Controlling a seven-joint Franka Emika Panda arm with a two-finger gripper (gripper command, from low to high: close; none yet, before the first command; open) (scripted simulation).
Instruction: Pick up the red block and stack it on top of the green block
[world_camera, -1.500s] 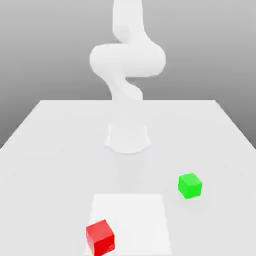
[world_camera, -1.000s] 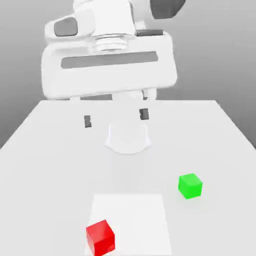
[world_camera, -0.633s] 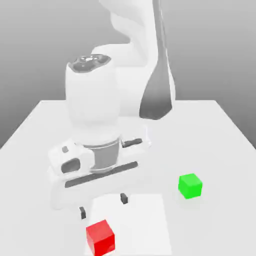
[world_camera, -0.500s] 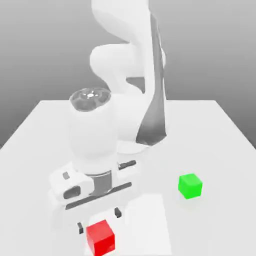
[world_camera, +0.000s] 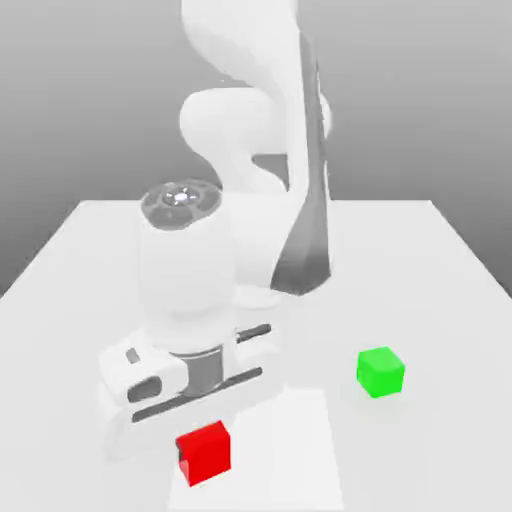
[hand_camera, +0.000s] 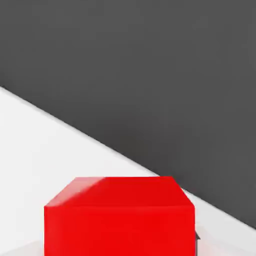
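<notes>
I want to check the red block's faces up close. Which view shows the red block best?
The hand view: the red block looms large there, top and front faces plain. In the exterior view the red block is smaller, sitting just below the robot's hand, with the green block off toward the exterior view's right.

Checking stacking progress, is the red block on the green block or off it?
Off it. The red block sits under the arm, apart from the green block, whose top is bare.
</notes>
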